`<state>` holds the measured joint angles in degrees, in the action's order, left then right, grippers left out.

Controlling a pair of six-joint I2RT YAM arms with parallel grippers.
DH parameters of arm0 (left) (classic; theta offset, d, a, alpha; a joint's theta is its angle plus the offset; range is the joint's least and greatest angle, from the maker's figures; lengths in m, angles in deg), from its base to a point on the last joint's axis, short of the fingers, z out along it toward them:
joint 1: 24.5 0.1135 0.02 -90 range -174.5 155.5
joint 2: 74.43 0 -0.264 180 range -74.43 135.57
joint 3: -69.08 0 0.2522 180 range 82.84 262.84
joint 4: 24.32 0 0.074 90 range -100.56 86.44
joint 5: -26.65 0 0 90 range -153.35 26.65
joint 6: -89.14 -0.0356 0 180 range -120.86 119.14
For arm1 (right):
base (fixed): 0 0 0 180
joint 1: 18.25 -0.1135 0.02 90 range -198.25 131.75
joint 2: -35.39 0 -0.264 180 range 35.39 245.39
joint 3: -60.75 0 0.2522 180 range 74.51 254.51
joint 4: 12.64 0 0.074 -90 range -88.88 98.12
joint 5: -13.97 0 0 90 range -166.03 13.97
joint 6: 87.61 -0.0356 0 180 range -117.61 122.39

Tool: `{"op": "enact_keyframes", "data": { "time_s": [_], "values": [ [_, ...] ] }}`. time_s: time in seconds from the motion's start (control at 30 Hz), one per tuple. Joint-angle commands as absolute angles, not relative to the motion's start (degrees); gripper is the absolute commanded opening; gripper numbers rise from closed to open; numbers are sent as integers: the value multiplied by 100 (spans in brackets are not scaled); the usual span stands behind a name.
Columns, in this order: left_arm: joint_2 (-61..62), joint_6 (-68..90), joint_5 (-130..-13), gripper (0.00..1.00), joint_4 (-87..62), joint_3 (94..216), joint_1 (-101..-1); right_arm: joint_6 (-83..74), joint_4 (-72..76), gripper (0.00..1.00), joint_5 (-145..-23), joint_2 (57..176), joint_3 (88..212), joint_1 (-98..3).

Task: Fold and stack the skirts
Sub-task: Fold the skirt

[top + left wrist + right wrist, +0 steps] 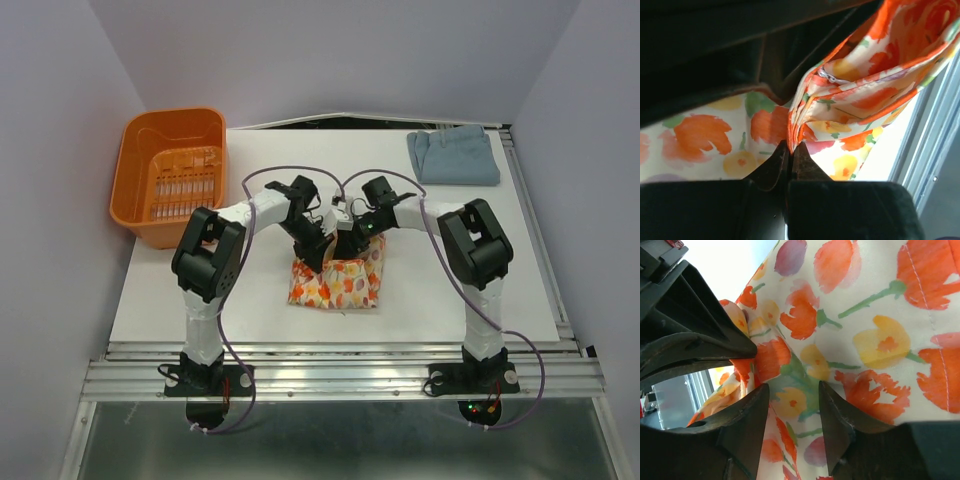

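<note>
Where the top view looks down on the white table [250, 310], the floral skirt [335, 285] is seen lying near its middle, just in front of the two wrists. It has been folded into a compact bundle whose long axis runs across the table from left to right, with its far edge drawn up under the left fingers [312, 250] and the right fingers [348, 240], which meet closely above it. The blue skirt [453, 157] is laid folded at the far right corner, well apart from the floral one, its long axis likewise set left to right. An orange basket [135, 180] is placed at the far left corner, partly off the table edge.

In the left wrist view, the left fingers [790, 152] are shown pressed together on a folded orange-edged seam of the floral skirt [865, 100]. From that pinch the cloth is carried upward and to the right in several layers, and a flat printed layer is spread below to the left.

In the right wrist view, the right fingers [760, 400] are held apart, and nothing is clamped between them. The floral skirt [880, 340] is seen through the gap and fills most of the frame. To the left, a bunched fold of it is caught against a dark part.
</note>
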<state>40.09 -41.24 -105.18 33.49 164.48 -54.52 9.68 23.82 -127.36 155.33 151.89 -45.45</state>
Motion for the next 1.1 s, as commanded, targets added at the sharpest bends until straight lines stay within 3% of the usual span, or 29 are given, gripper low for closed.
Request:
{"op": "enact_keyframes", "data": {
  "time_s": [0.0, 0.3, 0.77, 1.07],
  "values": [
    [3789, -3532, -10054, 0, 2846, 16238, -5464, 1311, 2828, 52, -11910, 15317, 15220, -4603],
    [3728, -3417, -9886, 0, 2486, 15702, -5491, 608, 2819, 54, -11303, 15220, 16564, -4243],
    [3140, -3382, -9799, 0, 1897, 14814, -5675, 57, 2635, 54, -11031, 15545, 16662, -4076],
    [3033, -3408, -9649, 0, 1756, 14585, -5807, 54, 2634, 53, -11382, 15966, 17646, -3829]
  ]
}}
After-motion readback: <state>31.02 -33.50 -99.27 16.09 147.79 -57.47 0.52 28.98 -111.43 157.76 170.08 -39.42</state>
